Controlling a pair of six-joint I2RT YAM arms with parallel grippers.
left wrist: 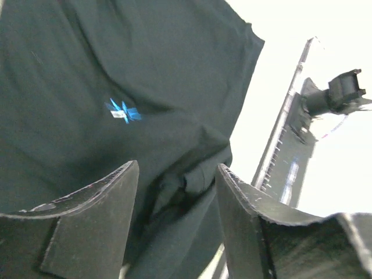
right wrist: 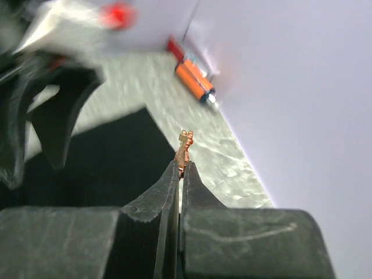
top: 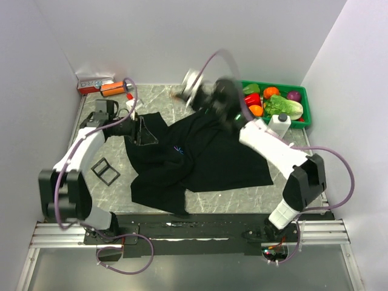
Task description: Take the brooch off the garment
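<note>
Copper-toned brooch point(right wrist: 185, 148) sits nipped by its very end in my clamped right gripper point(right wrist: 181, 167), clear of the shirt point(left wrist: 87, 70) under my part-open left gripper point(left wrist: 177, 171); I judge a fast swing could fling it.

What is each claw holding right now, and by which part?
The right claw pinches the brooch by its lower end, its top poking past the tips. The left claw stands open over the garment, closed on nothing.
</note>
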